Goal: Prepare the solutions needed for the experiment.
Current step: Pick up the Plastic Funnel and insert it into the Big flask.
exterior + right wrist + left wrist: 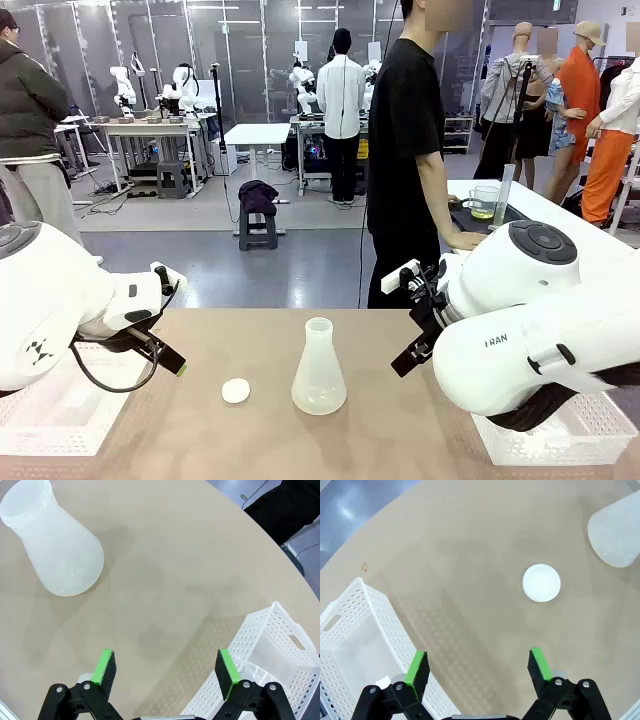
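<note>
A translucent white conical flask (pixel 319 370) stands upright in the middle of the tan table, and no liquid shows in it. A small white round cap (pixel 236 391) lies to its left. My left gripper (pixel 165 345) hovers open left of the cap (pixel 541 582), with the flask (pixel 617 535) beyond it. My right gripper (pixel 412 325) hangs open to the right of the flask (pixel 55 545). Both wrist views, left gripper (pixel 477 662) and right gripper (pixel 167 665), show nothing between the green pads. The yellowish solutions show in a clear beaker (pixel 484 204) on a side table at the back right.
A person in black stands at the far side with a hand (pixel 466 240) resting on the side table by the beaker and a tall cylinder (pixel 504 194). White perforated baskets stand at the front left (pixel 50 415) (pixel 355 645) and front right (pixel 560 432) (pixel 270 650).
</note>
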